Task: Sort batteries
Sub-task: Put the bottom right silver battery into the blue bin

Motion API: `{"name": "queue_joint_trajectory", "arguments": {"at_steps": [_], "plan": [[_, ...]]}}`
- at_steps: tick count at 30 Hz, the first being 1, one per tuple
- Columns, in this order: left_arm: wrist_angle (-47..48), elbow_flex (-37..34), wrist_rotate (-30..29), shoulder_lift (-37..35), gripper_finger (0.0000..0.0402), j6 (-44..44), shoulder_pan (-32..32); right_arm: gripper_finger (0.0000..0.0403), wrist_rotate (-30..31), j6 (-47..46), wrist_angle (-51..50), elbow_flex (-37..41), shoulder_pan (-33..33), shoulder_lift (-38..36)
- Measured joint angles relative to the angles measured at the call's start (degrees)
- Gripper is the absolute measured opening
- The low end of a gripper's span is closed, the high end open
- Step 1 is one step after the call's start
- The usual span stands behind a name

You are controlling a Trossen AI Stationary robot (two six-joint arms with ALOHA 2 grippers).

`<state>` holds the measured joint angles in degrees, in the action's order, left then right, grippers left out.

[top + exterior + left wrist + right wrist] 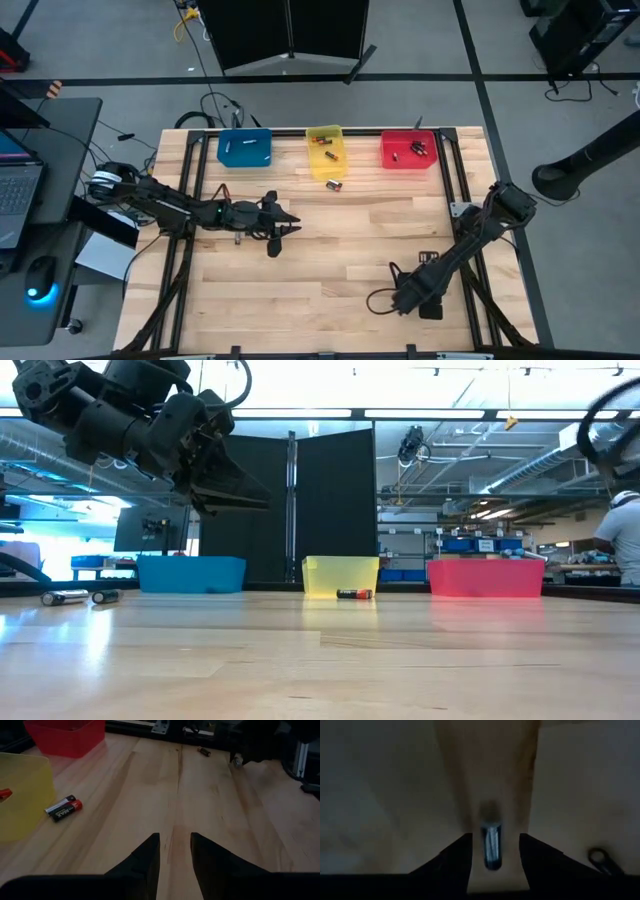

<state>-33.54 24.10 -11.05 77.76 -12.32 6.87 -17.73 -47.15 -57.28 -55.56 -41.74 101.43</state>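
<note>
Right gripper [492,851] sits low at the near right of the pale wooden table [330,250], fingers apart with a small silvery cylindrical battery [491,846] lying between them, not clamped. Left gripper [175,851] hovers mid-left, fingers apart and empty. Two loose batteries [64,809] lie just beside the yellow plastic bin [325,150], with more inside the blue bin [245,148] and the red bin [408,150].

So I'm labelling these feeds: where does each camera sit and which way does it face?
High: overhead, looking down; both arms, three bins.
Low: tabletop level, facing the bins; left arm above.
Left wrist: past its open hand toward yellow bin.
Right wrist: down at a battery between its fingers.
Shared: batteries by the yellow bin.
</note>
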Motion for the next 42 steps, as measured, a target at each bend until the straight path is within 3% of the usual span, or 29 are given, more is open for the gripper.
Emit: {"name": "queue_joint_trajectory", "arguments": {"at_steps": [6, 14, 16, 19, 25, 32, 38, 42], "plan": [[0.04, 0.00, 0.00, 0.00, 0.0117, 0.02, 0.00, 0.0146, -0.27, -2.65, 3.46, 3.15, -1.68, -0.39], [0.00, -0.02, -0.02, 0.00, 0.0117, -0.17, 0.00, 0.0058, 0.25, -1.81, 4.24, 3.22, -1.41, -0.26], [-0.17, -0.02, -0.21, 0.00, 0.0117, -0.26, 0.00, 0.0057, 1.70, -0.78, 3.89, 2.58, -1.15, -0.44], [-2.30, -0.02, -0.31, 0.92, 0.0117, -0.43, 0.06, 0.0057, 5.94, 0.06, 3.67, 1.87, -0.18, -1.49], [-9.79, -0.02, -0.25, 3.85, 0.0117, 0.37, 0.99, 0.0057, 24.75, 0.92, 9.05, 1.58, 3.90, -6.03], [-17.03, -0.02, 1.20, 5.51, 0.0117, 2.91, 2.20, 0.0057, 42.60, 13.69, 31.32, 2.79, 11.92, -8.56], [-20.11, -0.02, 4.51, 5.51, 0.0117, 4.21, 2.23, 0.0057, 46.57, 27.69, 57.02, 6.17, 18.08, -8.66], [-21.48, 0.05, 5.35, 5.51, 0.0117, 4.84, 2.25, 0.0057, 46.81, 33.85, 67.30, 7.08, 19.87, -8.66]]}}
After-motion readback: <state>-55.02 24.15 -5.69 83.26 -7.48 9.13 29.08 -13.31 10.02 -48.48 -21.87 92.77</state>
